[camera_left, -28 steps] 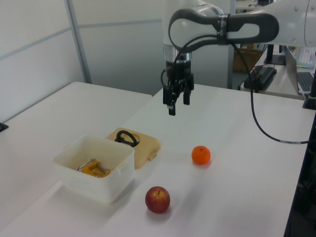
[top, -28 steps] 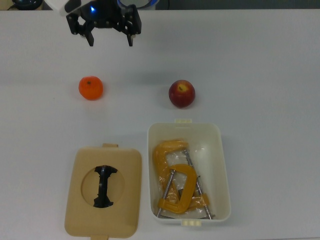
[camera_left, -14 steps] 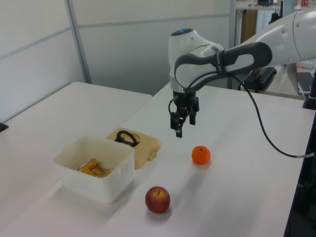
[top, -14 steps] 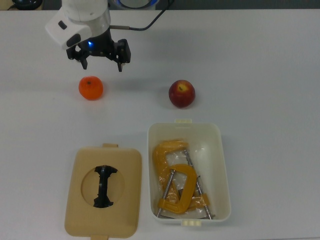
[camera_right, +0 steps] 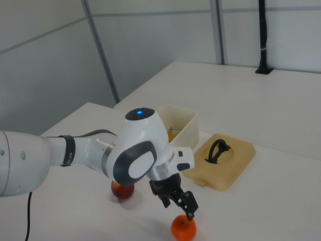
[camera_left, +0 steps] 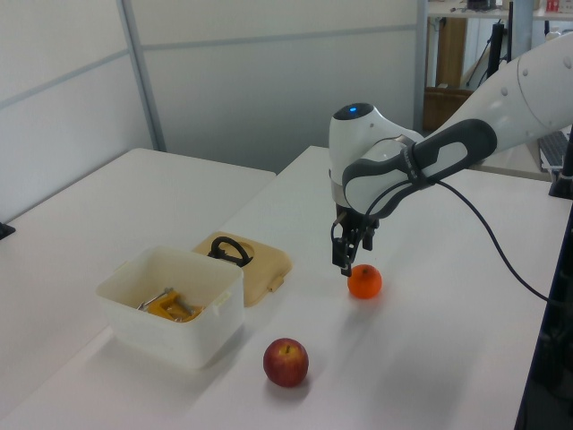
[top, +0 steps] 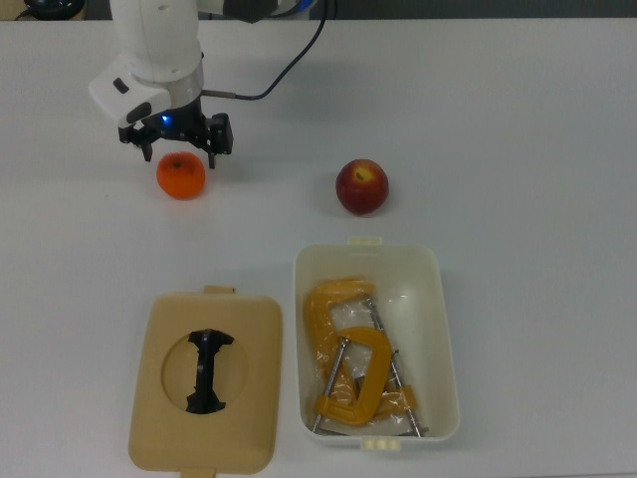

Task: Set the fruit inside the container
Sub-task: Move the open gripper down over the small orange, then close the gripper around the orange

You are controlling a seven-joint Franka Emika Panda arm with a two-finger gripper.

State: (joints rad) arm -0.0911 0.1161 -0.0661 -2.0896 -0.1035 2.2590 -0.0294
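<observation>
The bright orange fruit (top: 181, 176) lies on the white table at the top view's left. My gripper (top: 179, 159) hangs open just above it, one finger on each side of its far edge. The left view shows the fingers (camera_left: 346, 267) low, beside the orange (camera_left: 364, 281) and not closed on it. The dark red apple (top: 361, 186) rests apart from it, just beyond the short end of the white container (top: 368, 249). In the right view my arm partly hides the apple (camera_right: 123, 191).
Two yellow-orange C-clamps (top: 350, 370) lie inside the container. A flat tan lid (top: 254, 398) with a black handle sits beside the tub at the top view's lower left. My arm's black cable (top: 289, 62) trails toward the top view's upper edge.
My gripper came down and moved toward the orange over the last second, from high above the table to just over the fruit. The fruit, tub and lid did not move.
</observation>
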